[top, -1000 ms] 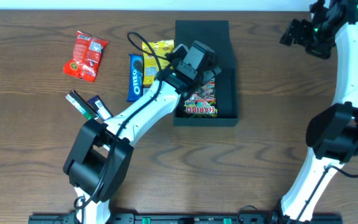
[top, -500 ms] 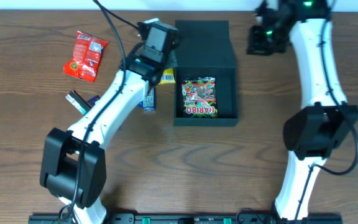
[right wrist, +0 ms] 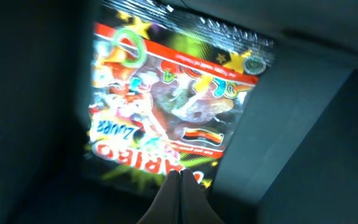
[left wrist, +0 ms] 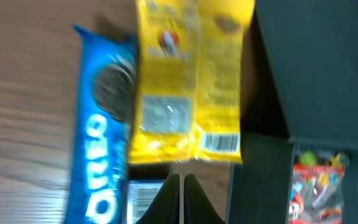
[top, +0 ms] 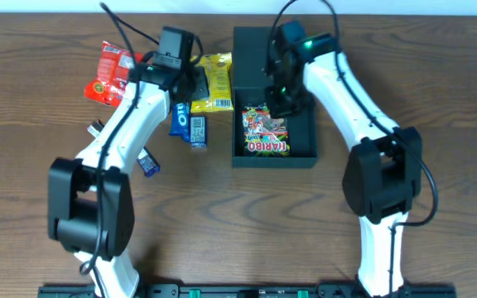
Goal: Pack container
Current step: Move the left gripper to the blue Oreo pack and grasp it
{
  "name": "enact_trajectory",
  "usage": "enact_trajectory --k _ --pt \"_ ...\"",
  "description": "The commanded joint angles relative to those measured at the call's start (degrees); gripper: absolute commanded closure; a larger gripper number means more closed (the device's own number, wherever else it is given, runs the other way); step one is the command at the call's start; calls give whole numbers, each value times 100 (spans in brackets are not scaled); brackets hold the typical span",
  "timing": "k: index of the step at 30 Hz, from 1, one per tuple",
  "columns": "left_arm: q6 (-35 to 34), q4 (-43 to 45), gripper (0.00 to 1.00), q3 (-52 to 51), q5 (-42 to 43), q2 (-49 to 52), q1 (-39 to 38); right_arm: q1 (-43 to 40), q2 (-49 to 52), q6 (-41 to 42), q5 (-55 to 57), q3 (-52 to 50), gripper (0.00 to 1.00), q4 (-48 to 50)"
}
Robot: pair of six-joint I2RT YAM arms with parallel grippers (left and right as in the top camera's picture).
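Observation:
The container (top: 303,124) is a dark square box with its flap lid (top: 268,45) open at the far side. A Haribo packet (top: 265,132) lies flat inside it and fills the right wrist view (right wrist: 173,106). My right gripper (top: 281,101) hangs over the box, shut and empty, its tips (right wrist: 179,175) above the packet's far part. My left gripper (top: 190,88) is shut and empty above the loose snacks left of the box. Its tips (left wrist: 180,182) point at a yellow packet (left wrist: 188,81), with an Oreo pack (left wrist: 98,124) to their left.
Left of the box lie the yellow packet (top: 211,83), the Oreo pack (top: 180,116) and a small blue packet (top: 198,132). A red packet (top: 108,73) is at the far left. A dark packet (top: 98,129) and another small blue one (top: 147,162) lie under the left arm.
The left arm swung left from over the box to above the loose snacks. The right arm came in from the far right corner to over the box. Both grippers have shut.

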Motion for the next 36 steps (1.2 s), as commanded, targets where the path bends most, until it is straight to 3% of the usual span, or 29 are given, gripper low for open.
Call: enact_trajectory --k 1,7,14,24,36 --pt "170 -52 94 17 658 289 -31 146 -142 614 957 -251 98 103" --pt "173 4 94 17 1082 396 -28 162 -142 1191 1274 -826 98 216" --pt "258 -42 94 15 1241 400 -160 184 -142 1196 1257 -1429 99 647" --pt "275 -144 94 15 1235 553 -407 184 -142 691 361 -1755 99 1499" --pt "273 -258 94 15 1237 649 -411 181 -144 426 -256 -1740 99 1593"
